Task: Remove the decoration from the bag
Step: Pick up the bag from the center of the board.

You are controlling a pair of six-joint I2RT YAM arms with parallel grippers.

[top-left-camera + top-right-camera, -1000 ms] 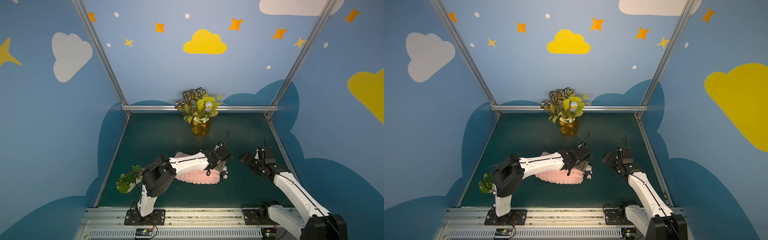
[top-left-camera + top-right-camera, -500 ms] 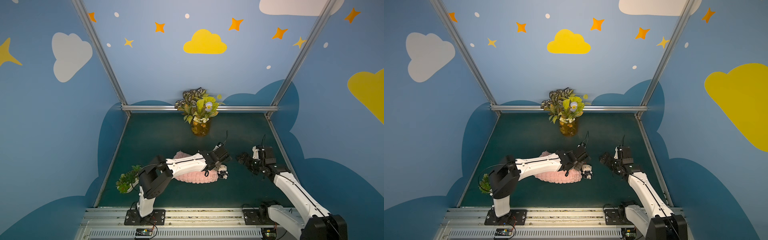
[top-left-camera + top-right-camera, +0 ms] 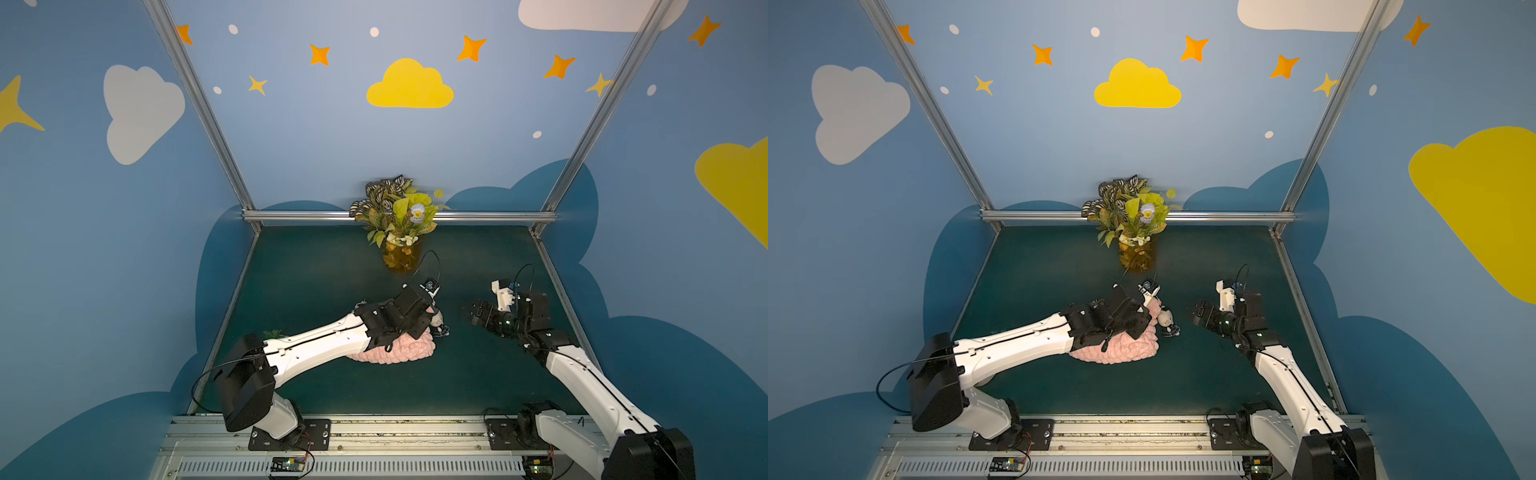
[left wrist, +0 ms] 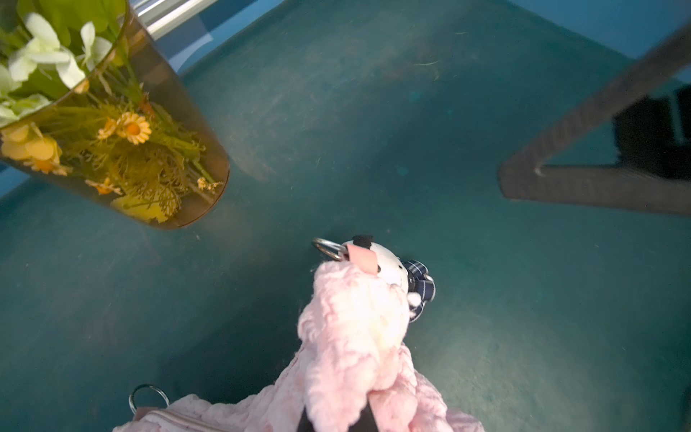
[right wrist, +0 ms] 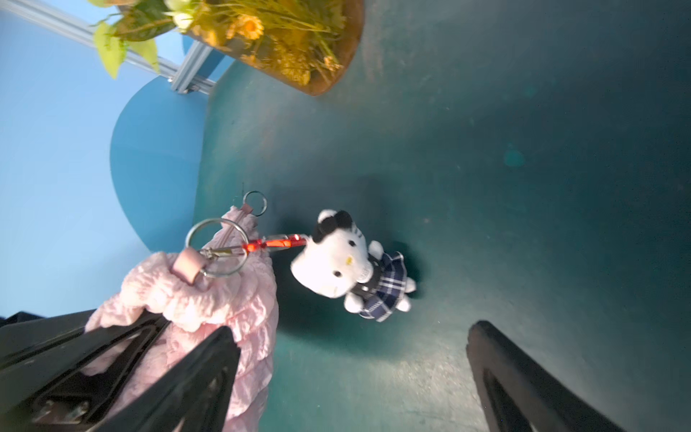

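Bolted at the near rail [image 3: 395, 432], two white arms. Left arm [image 3: 316, 353] stretched long and low across the dark green surface [image 3: 332, 282], forearm nearly level, wrist over the middle. At its tip, left gripper [image 4: 336, 417] with fingers pressed together on a raised corner of the soft pink, puffy bubble-knit bag [image 3: 399, 351], pinching the fabric into a peak; rest of the bag slumped on the surface beneath the wrist. Right arm [image 3: 582, 382] angled up and inward, elbow bent, wrist turned toward the bag. Right gripper [image 3: 467, 312] near the bag's end but apart from it, fingers [image 5: 531, 392] spread wide, nothing between them.

Between the two grippers, the small cream-white plush doll decoration [image 5: 344, 262]: round head with a black bow, dark eyes, yellow nose, navy plaid skirt. Clipped by a reddish clasp [image 5: 276, 243] to a metal ring [image 5: 217, 247] on the bag's pink tab [image 5: 187, 265], right at the pinched corner. Tilted, head toward the ring, feet away; touching the surface or hanging just clear, cannot tell.

Farther back, by the far rail [image 3: 311, 215], an amber glass vase [image 3: 401, 257] of leafy foliage with a pale blue flower, upright, well apart from the rest.
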